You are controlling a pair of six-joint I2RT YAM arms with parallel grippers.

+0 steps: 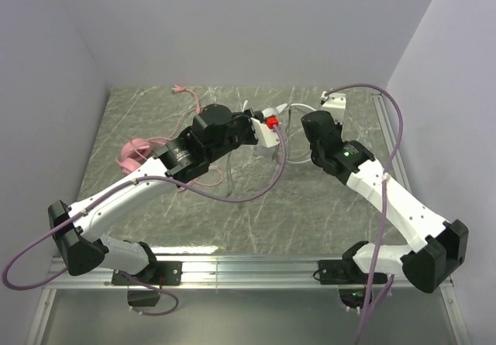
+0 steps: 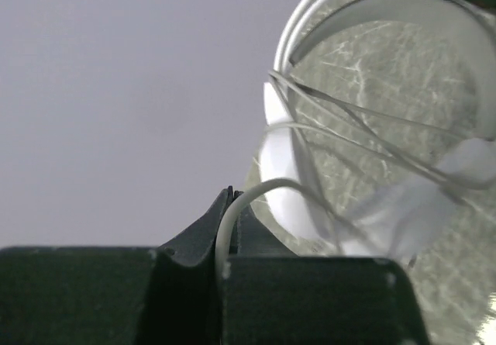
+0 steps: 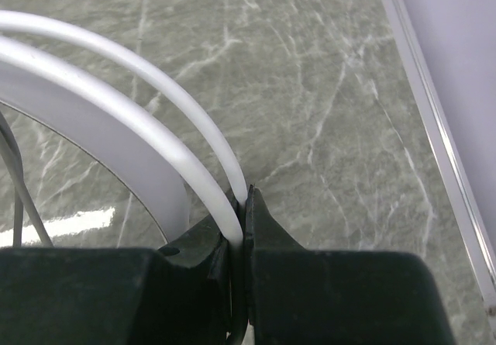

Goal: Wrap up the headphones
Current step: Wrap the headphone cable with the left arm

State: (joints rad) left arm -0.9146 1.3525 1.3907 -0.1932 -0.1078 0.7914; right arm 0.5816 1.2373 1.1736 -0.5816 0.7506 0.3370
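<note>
Left gripper (image 2: 230, 203) is pinched shut on the thin cord (image 2: 267, 182) of the white-grey headset (image 2: 283, 178). Right gripper (image 3: 242, 203) is clamped on that headset's thin white band rails (image 3: 116, 108). We see it held mid-table (image 1: 310, 205) between the 2 arms, toward the far side. The pink headset (image 1: 132, 153) lies at the left edge, well apart.

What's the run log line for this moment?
left gripper: shut on thin white cord | right gripper: shut on white plastic headband | cord: looped across headband | all-pink padded headset: lying aside, unheld
</note>
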